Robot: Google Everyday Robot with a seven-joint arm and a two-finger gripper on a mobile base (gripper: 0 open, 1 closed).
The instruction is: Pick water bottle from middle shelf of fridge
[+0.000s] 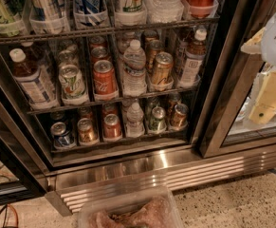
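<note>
Water bottle (134, 69) stands upright in a centre lane of the middle shelf (87, 103) of the fridge (175, 171), white cap up, with a red can (104, 79) just to its left and a gold can (161, 68) just to its right. The gripper (266, 101) hangs at the right edge of the scene, near side of the right-hand door section, well apart from the bottle. The bottle therefore lies to its left and farther in. Its long axis is vertical, so a level reach from the front looks fitting. The gripper is released; it touches nothing on the shelf.
</note>
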